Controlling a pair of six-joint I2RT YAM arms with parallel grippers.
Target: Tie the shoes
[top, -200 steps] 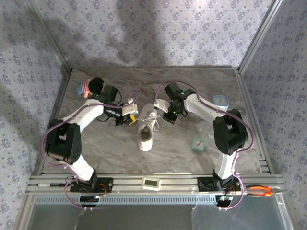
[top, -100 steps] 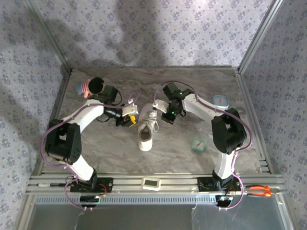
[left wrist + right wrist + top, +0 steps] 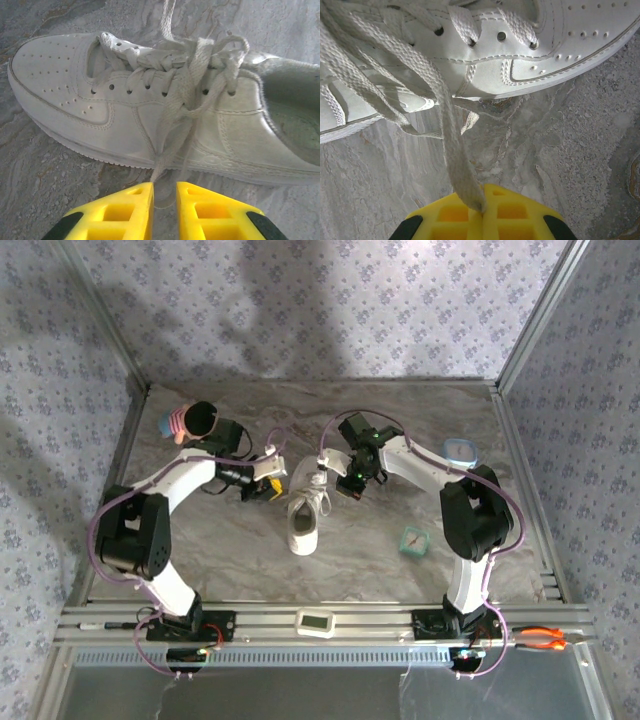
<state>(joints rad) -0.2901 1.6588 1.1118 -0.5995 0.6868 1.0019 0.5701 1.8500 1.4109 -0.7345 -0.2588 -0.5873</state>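
Sneaker point(image 3: 303, 517): middle of bench point(image 3: 230, 540), toe toward 12 o'clock, laces loosely crossed over the tongue.
Left pincer point(image 3: 164, 195): at sneaker's 10 o'clock, fingers slightly apart; thin lace end point(image 3: 167, 150) trailing into the gap, not visibly pinched.
Right pincer point(image 3: 482, 202): at sneaker's 2 o'clock, clamped tight on the other lace point(image 3: 445, 120).

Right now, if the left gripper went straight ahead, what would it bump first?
Probably the loose white shoelace dangling just ahead of the left gripper, then the side of the white low-top sneaker behind it. Depth is hard to judge.
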